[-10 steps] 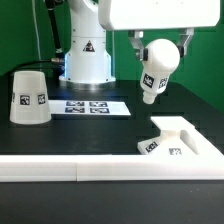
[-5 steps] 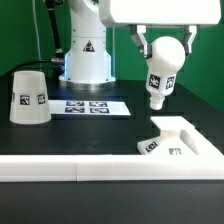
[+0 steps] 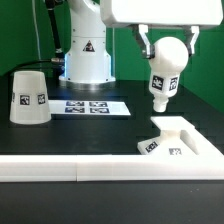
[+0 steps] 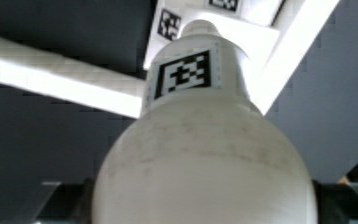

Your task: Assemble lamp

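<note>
My gripper (image 3: 167, 46) is shut on the round white bulb (image 3: 165, 70) and holds it in the air, neck down, above the flat square base (image 3: 178, 138) at the exterior view's right. The bulb's neck tip hangs a short way above the base, apart from it. In the wrist view the bulb (image 4: 197, 140) fills the frame, its tag facing the camera, with the base (image 4: 247, 12) just beyond its neck. The tapered shade (image 3: 29, 97) stands mouth down at the exterior view's left.
The marker board (image 3: 92, 106) lies flat between the shade and the base. A long white rail (image 3: 90, 170) runs across the front of the table. The robot's white pedestal (image 3: 86, 52) stands at the back.
The bulb has swung from tilted to nearly upright and moved slightly toward the exterior view's right, over the base.
</note>
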Available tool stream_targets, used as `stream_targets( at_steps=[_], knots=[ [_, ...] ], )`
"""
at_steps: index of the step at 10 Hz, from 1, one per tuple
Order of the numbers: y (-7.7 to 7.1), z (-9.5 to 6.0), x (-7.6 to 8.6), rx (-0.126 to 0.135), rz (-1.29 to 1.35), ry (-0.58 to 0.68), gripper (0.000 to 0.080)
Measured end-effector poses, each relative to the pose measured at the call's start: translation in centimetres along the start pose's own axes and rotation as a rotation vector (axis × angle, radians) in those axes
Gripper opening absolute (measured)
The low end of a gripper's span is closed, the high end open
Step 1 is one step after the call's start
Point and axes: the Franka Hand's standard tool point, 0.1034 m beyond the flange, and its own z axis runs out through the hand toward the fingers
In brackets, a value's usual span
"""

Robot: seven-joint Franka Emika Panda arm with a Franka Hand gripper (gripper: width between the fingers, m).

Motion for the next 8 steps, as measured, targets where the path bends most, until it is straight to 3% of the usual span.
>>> stream_targets(
  at_steps=[1,3,8],
  knots=[
    [-0.8,-0.1,0.5,0.005,0.009,-0.002,0.0576],
    [-0.8,0.5,1.5,-0.003,-0.014,0.045,0.0576],
    [-1.1,1.5,0.6,0.001,-0.017,0.035,0.0576]
  ],
)
